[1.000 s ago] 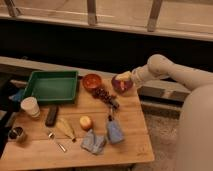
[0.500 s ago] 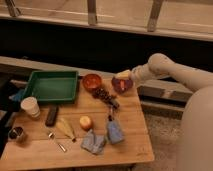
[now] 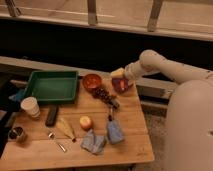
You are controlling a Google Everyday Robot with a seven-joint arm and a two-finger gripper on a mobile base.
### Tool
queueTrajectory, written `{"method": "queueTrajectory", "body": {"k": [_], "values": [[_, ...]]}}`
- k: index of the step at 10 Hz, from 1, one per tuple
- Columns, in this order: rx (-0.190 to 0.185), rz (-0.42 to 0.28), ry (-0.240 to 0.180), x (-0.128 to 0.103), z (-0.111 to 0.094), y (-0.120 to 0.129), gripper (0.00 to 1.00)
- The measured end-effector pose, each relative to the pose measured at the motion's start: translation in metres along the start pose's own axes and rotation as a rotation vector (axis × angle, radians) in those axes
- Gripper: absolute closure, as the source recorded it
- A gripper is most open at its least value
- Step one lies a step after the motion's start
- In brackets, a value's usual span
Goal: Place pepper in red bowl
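Observation:
The red bowl point(image 3: 92, 81) stands at the back of the wooden table point(image 3: 130, 135), just right of the green tray. To its right is a purple bowl point(image 3: 125, 89) near the table's back right corner. My gripper point(image 3: 119, 75) hangs right over that purple bowl, at the end of the white arm point(image 3: 160, 62) that comes in from the right. A small reddish patch shows inside the purple bowl beneath the gripper. I cannot tell whether it is the pepper. Nothing slender and red-orange lies elsewhere on the table.
A dark grape cluster point(image 3: 103, 94) lies between the two bowls. In front are a round yellow-orange fruit point(image 3: 86, 122), blue cloths point(image 3: 105, 137), a white cup point(image 3: 30, 106), a dark block point(image 3: 51, 115), a spoon point(image 3: 57, 141) and a small metal cup point(image 3: 17, 133). The green tray point(image 3: 51, 86) fills the back left.
The gripper has drifted a little over the purple bowl. Everything on the table stays where it was.

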Motion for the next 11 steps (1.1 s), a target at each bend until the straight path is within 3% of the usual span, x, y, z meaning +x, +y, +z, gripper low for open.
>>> {"method": "queueTrajectory", "body": {"k": [3,7,11], "values": [[0.014,-0.018,0.01,-0.002,0.013,-0.005,0.2],[0.054,-0.072,-0.003,-0.007,-0.011,0.01,0.2],[0.056,-0.048,0.001,-0.007,-0.01,0.003,0.2]]}}
